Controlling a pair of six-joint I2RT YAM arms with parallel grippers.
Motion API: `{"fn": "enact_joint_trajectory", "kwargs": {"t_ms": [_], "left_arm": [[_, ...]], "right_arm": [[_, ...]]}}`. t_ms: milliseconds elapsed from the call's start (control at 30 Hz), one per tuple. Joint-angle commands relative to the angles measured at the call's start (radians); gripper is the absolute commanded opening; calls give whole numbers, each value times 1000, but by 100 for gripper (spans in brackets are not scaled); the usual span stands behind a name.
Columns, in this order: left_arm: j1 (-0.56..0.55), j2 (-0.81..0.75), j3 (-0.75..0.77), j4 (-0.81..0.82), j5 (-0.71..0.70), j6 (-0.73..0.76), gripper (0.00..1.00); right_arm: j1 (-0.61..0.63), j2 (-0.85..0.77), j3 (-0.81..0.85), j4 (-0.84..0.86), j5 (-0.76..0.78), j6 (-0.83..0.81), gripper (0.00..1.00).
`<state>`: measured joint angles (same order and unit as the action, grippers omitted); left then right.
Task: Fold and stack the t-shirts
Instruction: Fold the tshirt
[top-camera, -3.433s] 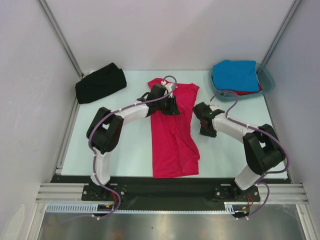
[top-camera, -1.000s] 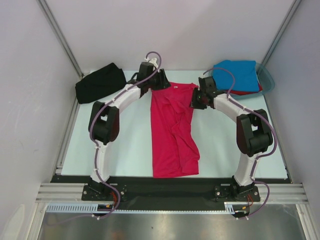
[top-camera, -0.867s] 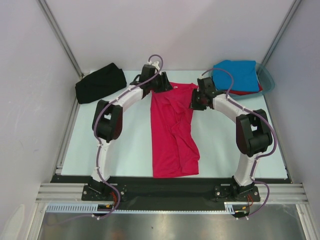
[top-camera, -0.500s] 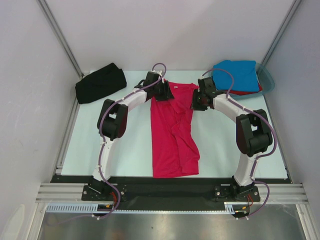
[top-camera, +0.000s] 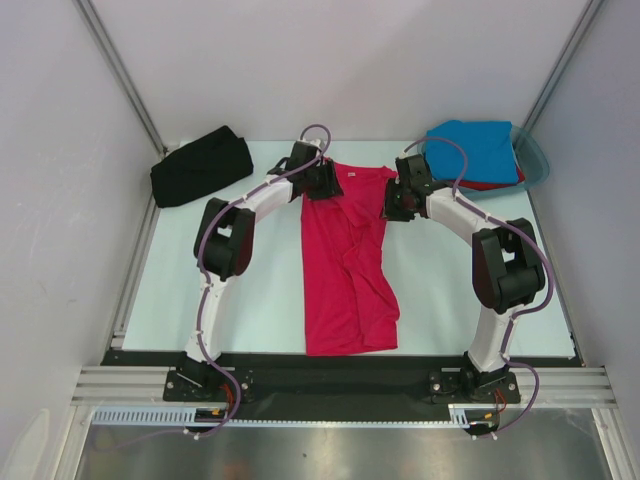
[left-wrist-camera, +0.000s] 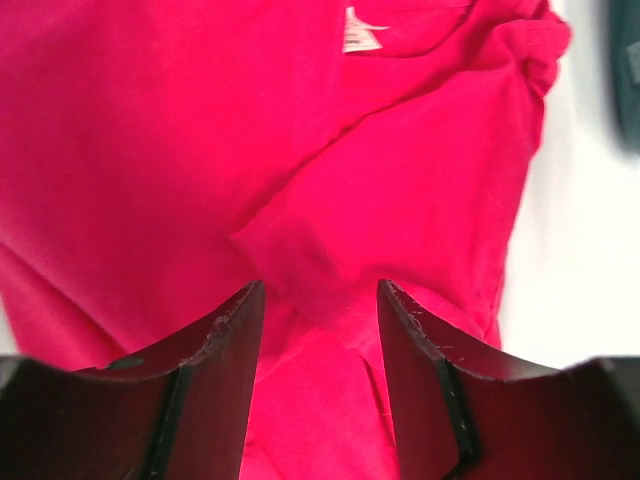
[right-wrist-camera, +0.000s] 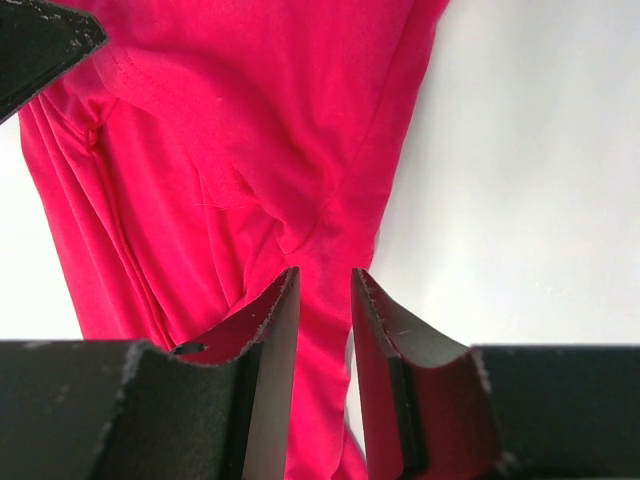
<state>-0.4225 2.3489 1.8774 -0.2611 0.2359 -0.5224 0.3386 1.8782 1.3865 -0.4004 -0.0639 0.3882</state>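
On the table (top-camera: 270, 290) I see the crimson-pink shirt (top-camera: 345, 270) lying lengthwise down the middle, collar at the far end. The black shirt (top-camera: 200, 167) sits bundled far left and the blue shirt (top-camera: 470, 150) far right. My left gripper (left-wrist-camera: 320, 300) stands released astride a fold near the collar. The right gripper (right-wrist-camera: 325, 280) is parted too, more narrowly, over the shirt's right edge.

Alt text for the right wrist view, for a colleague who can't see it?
The right gripper, its two dark fingers apart, hangs over the edge of a wrinkled crimson-pink cloth t-shirt lying on the white table. Shirt fills the left, table the right.
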Motion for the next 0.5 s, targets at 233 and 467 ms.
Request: {"fn": "enact_joint_trajectory", "kwargs": {"t_ms": [233, 467], "left_arm": [[8, 27, 78, -35, 13, -16, 55], [7, 66, 123, -33, 65, -34, 45]], "right_arm": [[8, -14, 20, -15, 19, -6, 32], [8, -13, 20, -25, 29, -9, 32]]}}
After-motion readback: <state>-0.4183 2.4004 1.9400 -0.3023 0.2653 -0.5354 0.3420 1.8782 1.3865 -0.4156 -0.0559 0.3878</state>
